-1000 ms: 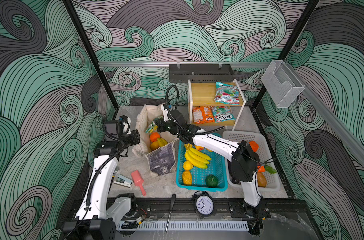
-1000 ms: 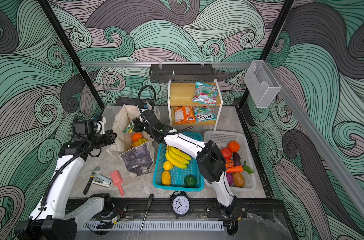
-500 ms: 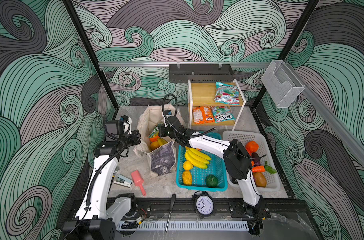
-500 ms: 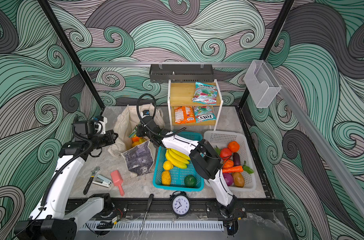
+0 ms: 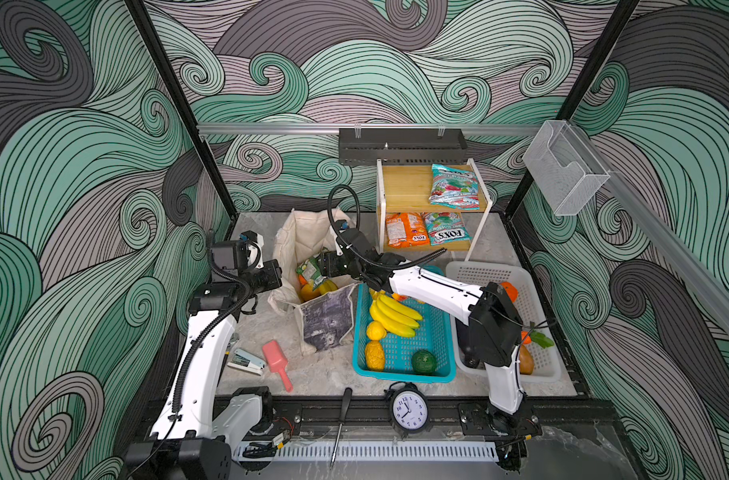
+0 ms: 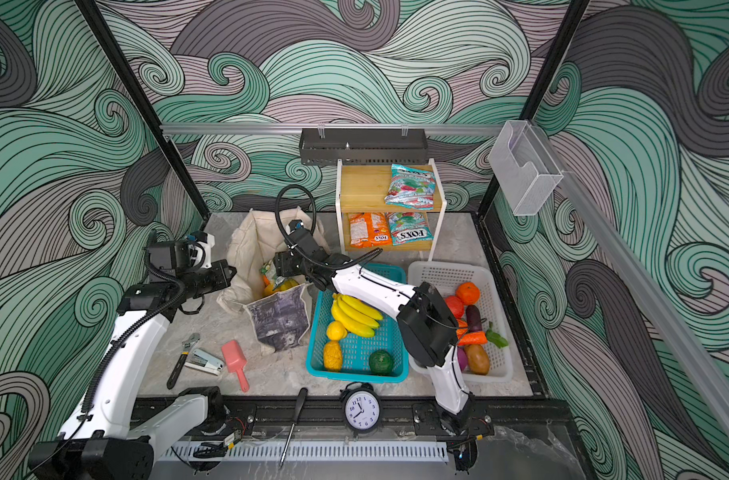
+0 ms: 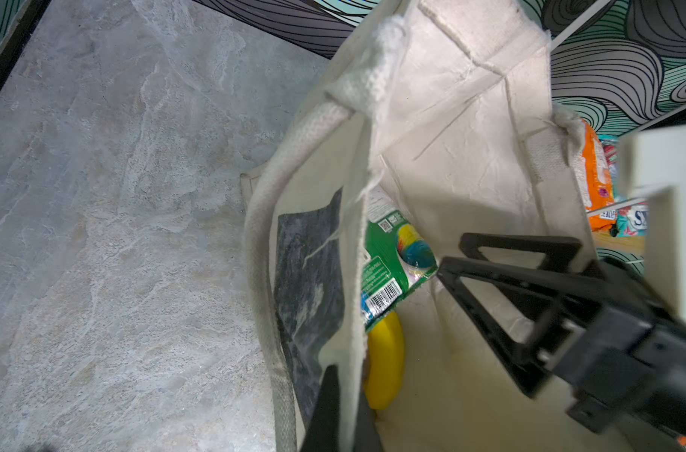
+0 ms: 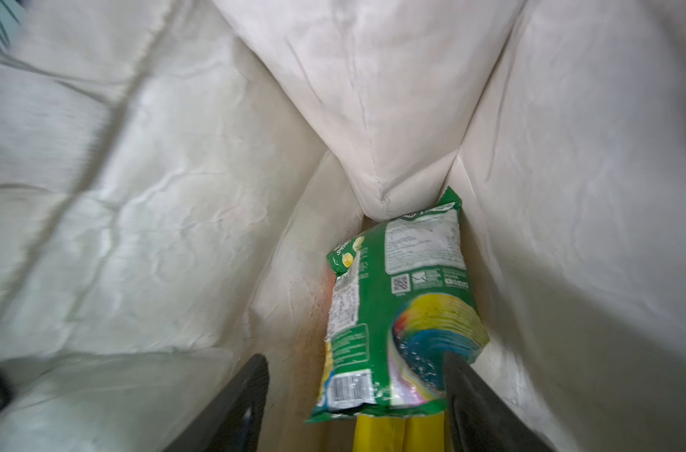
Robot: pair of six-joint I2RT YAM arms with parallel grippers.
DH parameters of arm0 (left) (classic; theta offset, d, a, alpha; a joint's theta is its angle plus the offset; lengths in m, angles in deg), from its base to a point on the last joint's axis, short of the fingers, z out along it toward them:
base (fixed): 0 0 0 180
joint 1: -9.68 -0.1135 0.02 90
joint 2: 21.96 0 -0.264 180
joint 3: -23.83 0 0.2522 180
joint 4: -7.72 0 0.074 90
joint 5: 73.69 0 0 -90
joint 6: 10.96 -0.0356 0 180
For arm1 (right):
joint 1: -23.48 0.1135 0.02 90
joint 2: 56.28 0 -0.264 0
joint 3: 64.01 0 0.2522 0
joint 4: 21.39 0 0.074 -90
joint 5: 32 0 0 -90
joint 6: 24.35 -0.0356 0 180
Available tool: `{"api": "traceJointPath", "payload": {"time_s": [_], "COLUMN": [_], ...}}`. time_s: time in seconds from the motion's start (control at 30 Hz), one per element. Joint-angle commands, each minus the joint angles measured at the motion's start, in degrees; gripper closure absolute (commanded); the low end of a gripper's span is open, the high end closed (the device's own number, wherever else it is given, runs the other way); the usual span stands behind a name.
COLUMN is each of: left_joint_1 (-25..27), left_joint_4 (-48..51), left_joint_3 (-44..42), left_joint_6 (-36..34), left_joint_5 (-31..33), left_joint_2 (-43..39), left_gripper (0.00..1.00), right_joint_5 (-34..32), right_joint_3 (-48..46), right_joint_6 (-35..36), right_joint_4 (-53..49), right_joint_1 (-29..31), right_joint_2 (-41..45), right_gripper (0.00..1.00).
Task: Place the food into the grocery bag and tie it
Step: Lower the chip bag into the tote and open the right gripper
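Now that the right gripper (image 8: 355, 358) has spread its jaws inside the grocery bag (image 5: 309, 237), the green snack packet (image 8: 396, 313) lies released on yellow fruit (image 8: 376, 434) there (1 finger touching it); the left gripper (image 5: 277, 277) stays clenched on the rim, ready for more food.

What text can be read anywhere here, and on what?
"FOX'S": teal-red snack packet, lower shelf.
"FOX'S", small: orange snack packet beside it.
"SPRIN", cut off: green snack packet in the grocery bag; fine print blurred.
"12" and other hour numerals: alarm clock.
Too blurred: top-shelf packet.
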Motion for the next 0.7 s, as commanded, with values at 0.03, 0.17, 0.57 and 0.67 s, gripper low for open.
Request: {"api": "traceJointPath", "payload": {"time_s": [0.03, 0.17, 0.57, 0.67], "left_joint_1": [0.0, 0.0, 0.0, 0.0], "left_joint_4": [-0.5, -0.6, -0.7, -0.7], "left_joint_3": [0.1, 0.0, 0.0, 0.0], "left_joint_6": [0.0, 0.0, 0.1, 0.2], "left_joint_5": [-0.7, -0.5, -0.3, 0.0], "left_joint_2": [-1.0, -1.1, -1.3, -1.1], "left_gripper": [1.00, 1.00, 1.00, 1.00], "right_joint_5": [1.7, 0.1, -1.6, 1.5], "right_joint_3": [0.5, -3.2, -8.6, -8.9], "right_joint_6": [1.0, 2.1, -2.6, -3.7], "right_joint_4": [-6.1, -8.3, -21.1, -18.3], "right_joint_1": [0.0, -0.1, -5.7, -5.7], "right_joint_2": [8.7, 15.5, 19.5, 17.1], "right_gripper": [0.17, 0.00, 0.07, 0.21]}}
